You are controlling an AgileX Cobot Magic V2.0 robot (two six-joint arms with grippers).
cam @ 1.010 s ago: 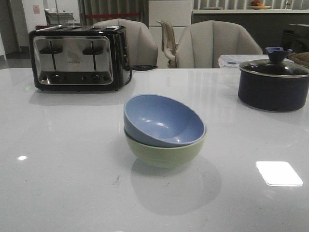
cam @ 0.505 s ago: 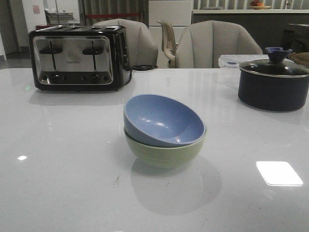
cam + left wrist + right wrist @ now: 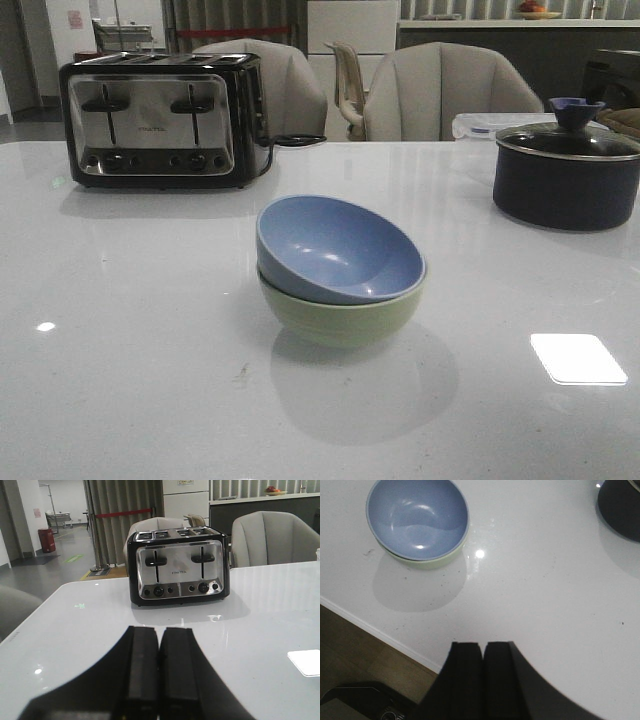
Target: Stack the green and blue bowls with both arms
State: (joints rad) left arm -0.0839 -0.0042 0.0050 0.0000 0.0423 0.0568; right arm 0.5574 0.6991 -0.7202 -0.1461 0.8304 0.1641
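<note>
The dusty blue bowl (image 3: 338, 247) sits tilted inside the pale green bowl (image 3: 340, 317) at the middle of the white table. The right wrist view shows the same stack, the blue bowl (image 3: 417, 517) over a sliver of the green bowl (image 3: 432, 562). Neither arm shows in the front view. My left gripper (image 3: 159, 632) is shut with nothing in it, facing the toaster, far from the bowls. My right gripper (image 3: 483, 647) is shut and empty, hanging near the table's front edge, apart from the stack.
A black-and-steel toaster (image 3: 162, 120) stands at the back left, also the toaster (image 3: 179, 565) in the left wrist view. A dark navy lidded pot (image 3: 567, 170) stands at the back right. Grey chairs (image 3: 450, 92) line the far side. The table edge (image 3: 380, 635) drops to the floor.
</note>
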